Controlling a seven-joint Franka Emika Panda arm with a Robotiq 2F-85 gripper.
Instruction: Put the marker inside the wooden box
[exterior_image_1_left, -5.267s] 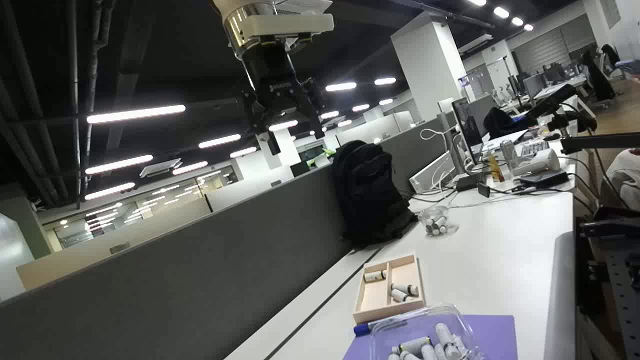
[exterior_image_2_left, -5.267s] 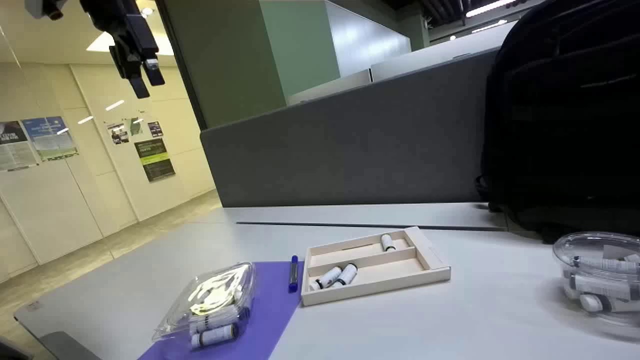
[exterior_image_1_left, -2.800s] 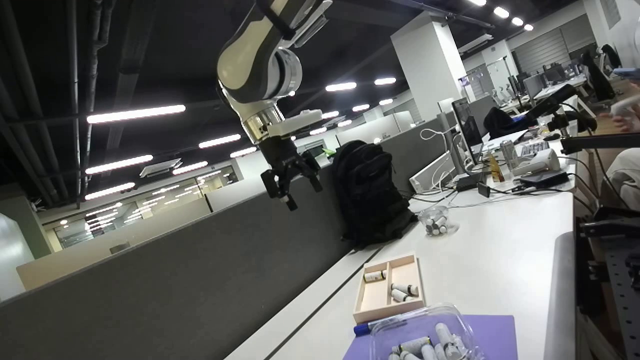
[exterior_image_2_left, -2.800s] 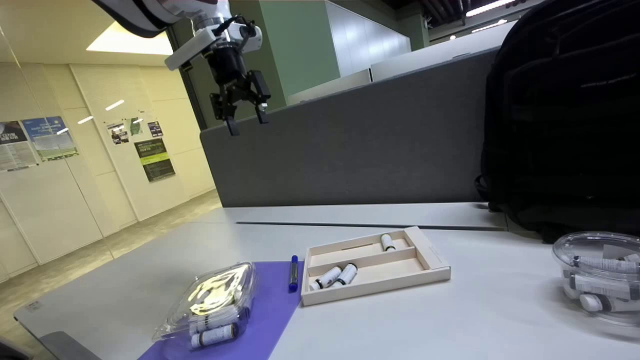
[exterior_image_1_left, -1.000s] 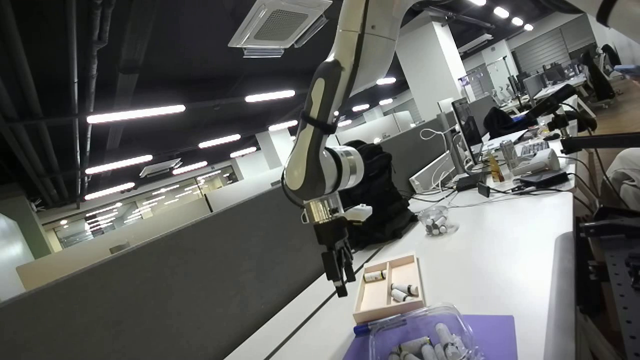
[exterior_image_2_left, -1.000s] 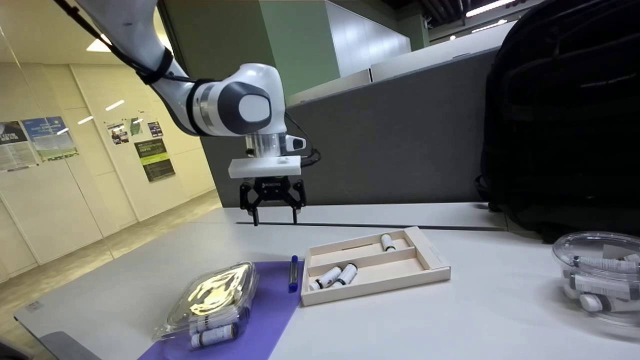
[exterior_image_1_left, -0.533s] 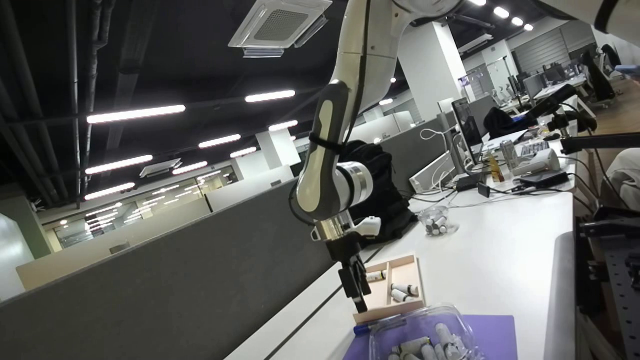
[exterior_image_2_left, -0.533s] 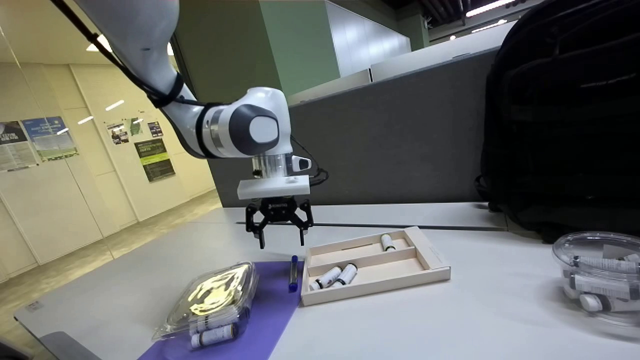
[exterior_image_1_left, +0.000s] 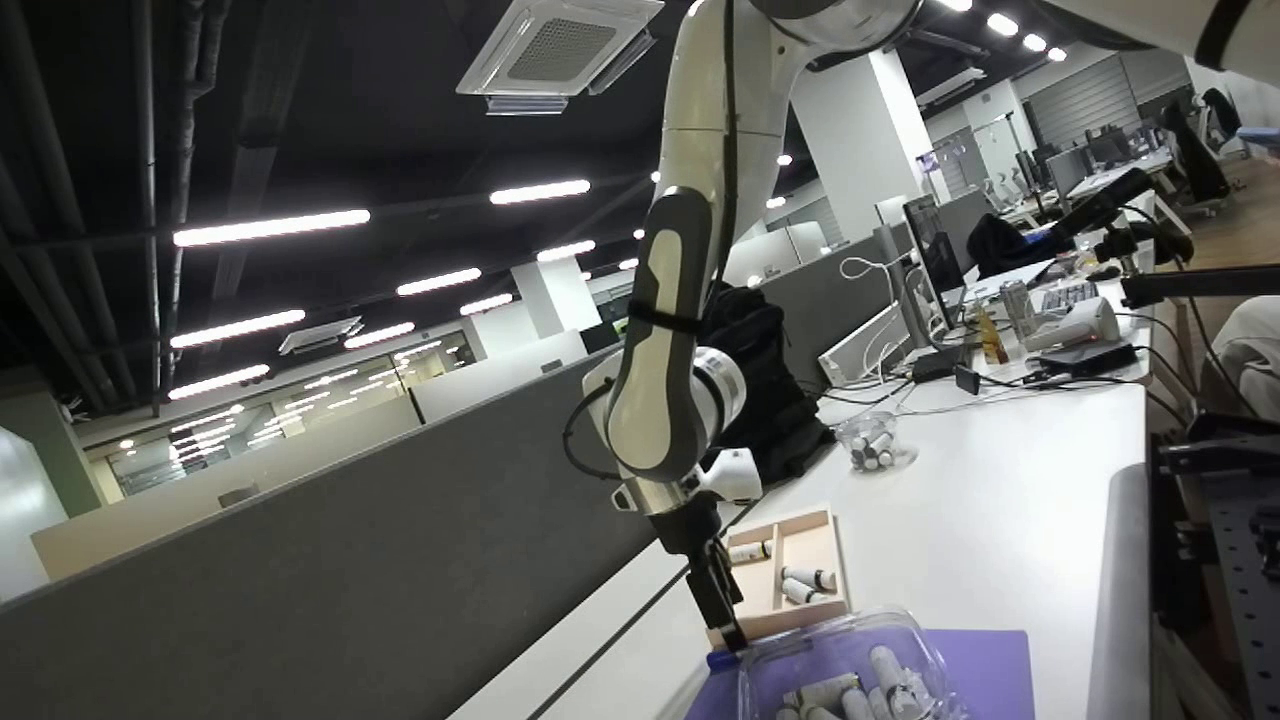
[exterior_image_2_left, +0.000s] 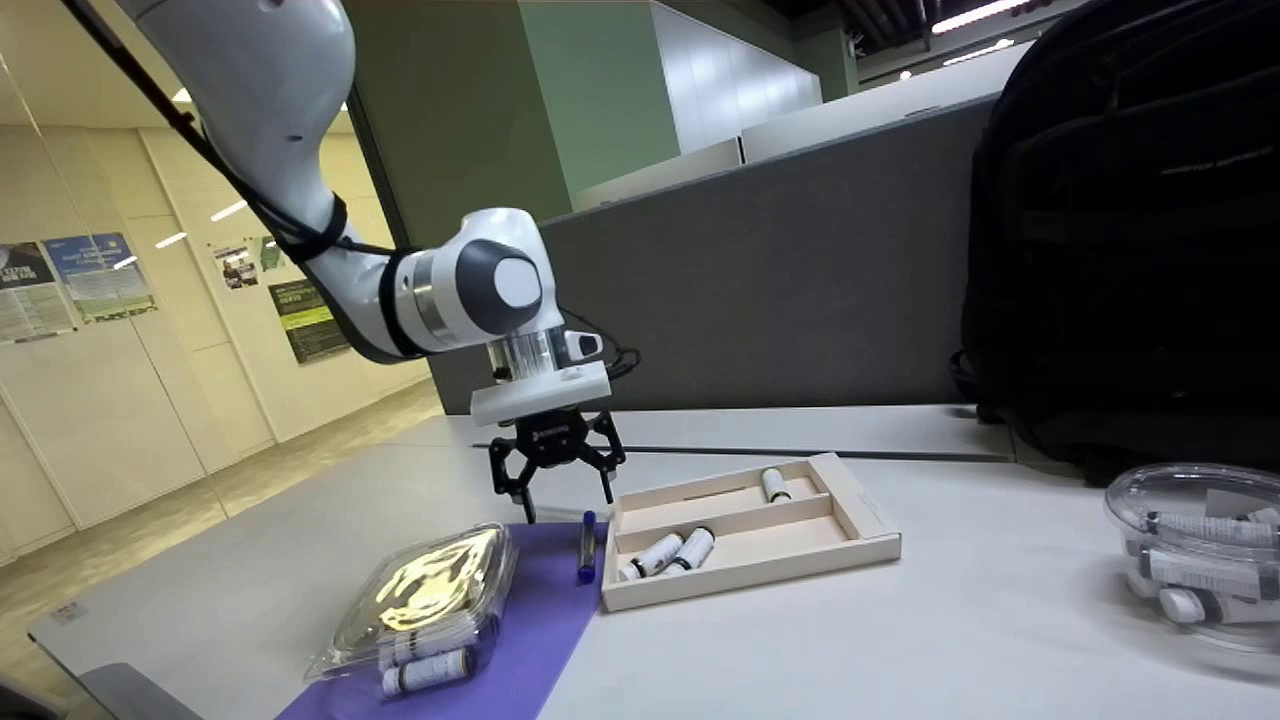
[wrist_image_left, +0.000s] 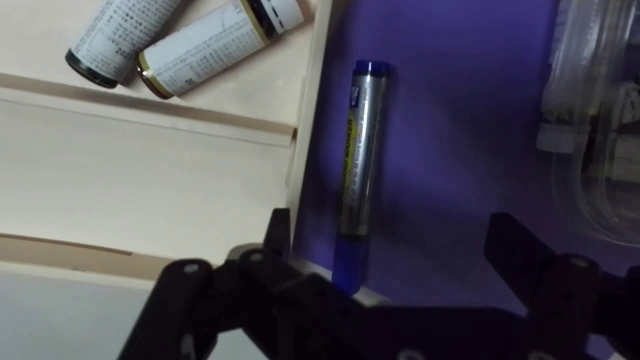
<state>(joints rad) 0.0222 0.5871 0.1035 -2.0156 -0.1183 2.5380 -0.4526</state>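
Observation:
The marker (exterior_image_2_left: 587, 548), silver with blue ends, lies on the purple mat (exterior_image_2_left: 550, 620) beside the wooden box (exterior_image_2_left: 760, 578). It also shows in the wrist view (wrist_image_left: 359, 165); in an exterior view its blue end (exterior_image_1_left: 722, 660) shows beside the fingers. The box, light tan with a divider, holds a few small white bottles and shows in the wrist view (wrist_image_left: 140, 180). My gripper (exterior_image_2_left: 569, 508) is open and empty, low over the marker's far end. In the wrist view the fingers (wrist_image_left: 390, 216) stand either side of the marker's blue end, the left finger nearer it and by the box wall.
A clear plastic container (exterior_image_2_left: 430, 590) of white bottles sits on the mat, on the marker's other side from the box. A round clear tub (exterior_image_2_left: 1190, 560) and a black backpack (exterior_image_2_left: 1130, 230) stand beyond the box. A grey partition (exterior_image_2_left: 760, 280) runs along the back.
My gripper has come down from high above the desk to just over the marker, tilting slightly, and stays open. The marker and box have not moved.

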